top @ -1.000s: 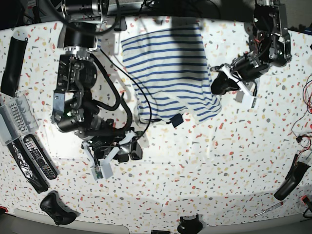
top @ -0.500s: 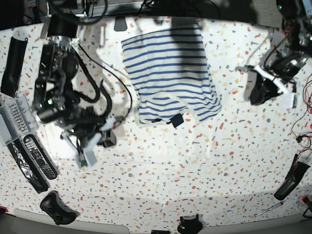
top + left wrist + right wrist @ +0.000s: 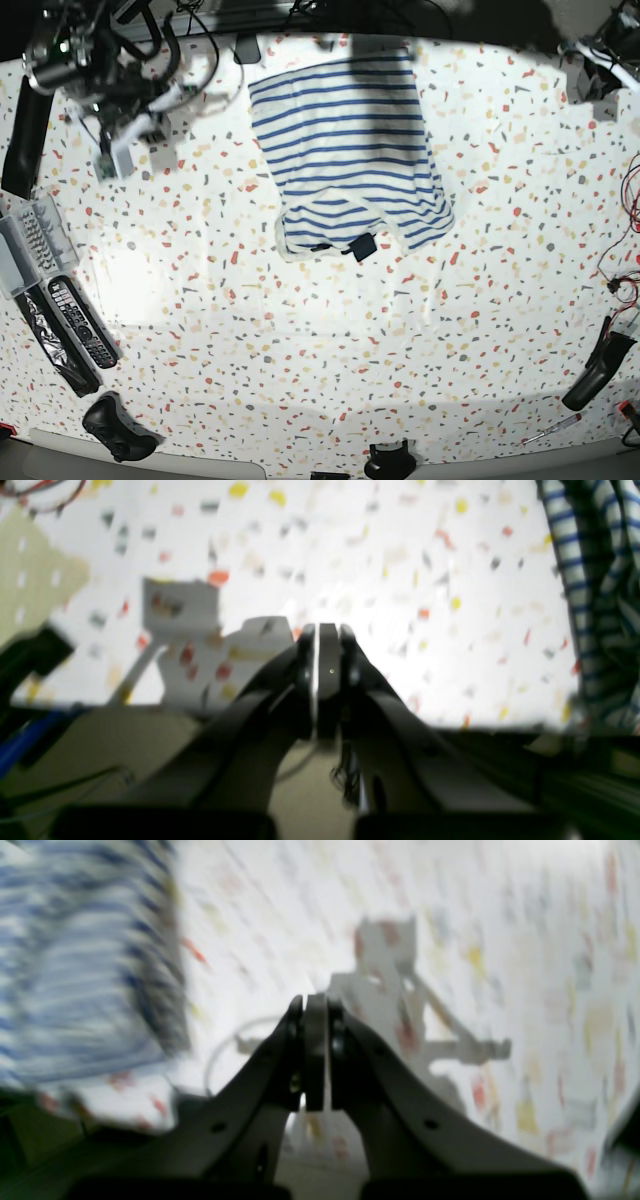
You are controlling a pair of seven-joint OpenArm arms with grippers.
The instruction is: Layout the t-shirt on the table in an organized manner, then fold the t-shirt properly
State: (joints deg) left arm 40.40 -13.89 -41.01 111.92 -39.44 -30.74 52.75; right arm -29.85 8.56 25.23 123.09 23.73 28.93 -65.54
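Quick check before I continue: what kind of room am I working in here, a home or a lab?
Most likely a lab or workshop bench, not a home. The speckled table carries loose remotes, a game controller and red wires at its edges, with only the shirt as laundry.

A: What do the arms look like up by the far edge of the table (image 3: pixel 330 350)?

B: The right arm (image 3: pixel 85 55) is black, wrapped in looping black cables, with white finger pieces.

A: And close up?

B: The right gripper (image 3: pixel 315 1060) and the left gripper (image 3: pixel 322 680) have dark curved fingers with small screw holes.
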